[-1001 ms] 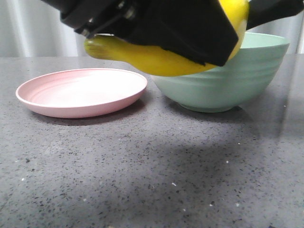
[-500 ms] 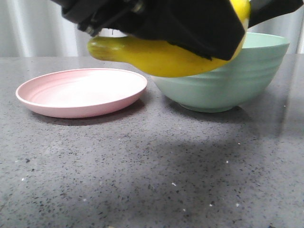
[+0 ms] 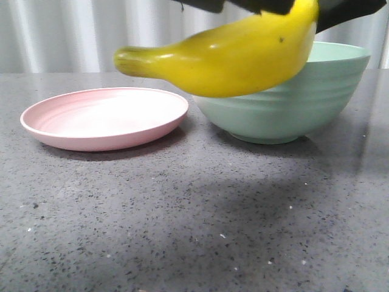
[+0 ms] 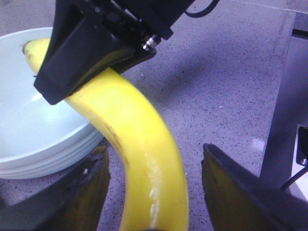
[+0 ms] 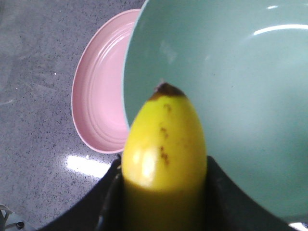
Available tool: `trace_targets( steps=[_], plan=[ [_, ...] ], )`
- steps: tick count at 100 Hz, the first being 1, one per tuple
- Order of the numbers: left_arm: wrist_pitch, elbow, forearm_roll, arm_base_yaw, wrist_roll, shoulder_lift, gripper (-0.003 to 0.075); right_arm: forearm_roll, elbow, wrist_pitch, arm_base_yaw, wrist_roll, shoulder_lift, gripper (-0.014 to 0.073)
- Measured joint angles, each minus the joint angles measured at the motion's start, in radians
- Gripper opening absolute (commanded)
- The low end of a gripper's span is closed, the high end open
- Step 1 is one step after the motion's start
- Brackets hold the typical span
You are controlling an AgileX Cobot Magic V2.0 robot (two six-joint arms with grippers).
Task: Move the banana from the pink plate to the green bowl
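The banana hangs in the air in front of the green bowl, stem end pointing left toward the pink plate. My right gripper is shut on the banana, whose dark tip is over the bowl's inside; the empty plate lies beyond. My left gripper is open, its jaws standing apart on either side of the banana without touching it. In the left wrist view the right gripper clamps the banana's far end above the bowl.
Plate and bowl stand side by side on a grey speckled table, plate left, bowl right. A pale curtain hangs behind. A grey frame post stands at the table's side in the left wrist view.
The left gripper, which covered the banana in the front view, has risen almost out of the frame. The banana is now mostly visible and hangs at about the same height.
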Motion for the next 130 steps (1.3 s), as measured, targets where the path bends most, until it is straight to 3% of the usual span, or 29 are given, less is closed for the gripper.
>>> trace_targets(
  steps=[45, 83, 130],
  plan=[
    [-0.002, 0.000, 0.010, 0.013, 0.000, -0.067, 0.0400, -0.011, -0.094, -0.048, 0.000, -0.062, 0.000, 0.0133],
    [-0.002, 0.000, 0.012, 0.014, 0.000, -0.103, 0.0400, -0.241, -0.167, -0.213, -0.029, -0.089, 0.011, 0.0133],
    [-0.002, 0.000, 0.012, 0.014, 0.000, -0.105, 0.0400, -0.422, -0.167, -0.348, -0.038, -0.093, 0.243, 0.0136]
  ],
)
